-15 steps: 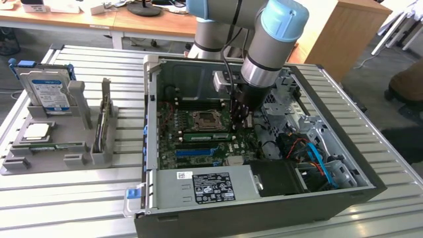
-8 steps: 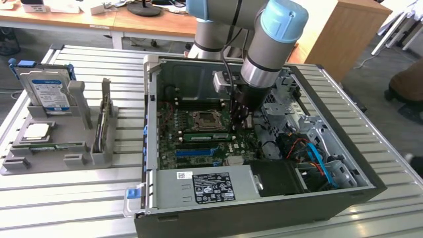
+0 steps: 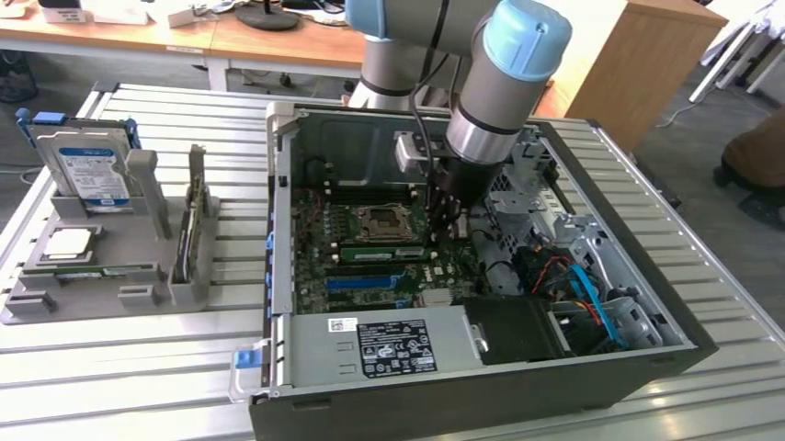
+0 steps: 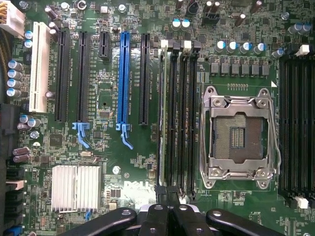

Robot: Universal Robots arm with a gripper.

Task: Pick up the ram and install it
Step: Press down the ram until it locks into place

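**Stick in its slot, claw clenched above one end**

You look to be at the seating step. The claw [image 4: 170, 210] is clenched with nothing between its tips, and it hangs inside the computer case [image 3: 279, 276], just over one end of the memory slots [image 4: 183, 113].

The ram [image 4: 163, 113] stands on edge in the outermost slot, on the side away from the processor socket [image 4: 239, 135]. From above you see it as a thin pale line. In the exterior view it is a narrow green strip [image 3: 381, 250] just beside the socket.

I judge that finishing calls for a straight downward press along the stick. I cannot tell whether the white end clip [image 4: 165, 44] has snapped shut.
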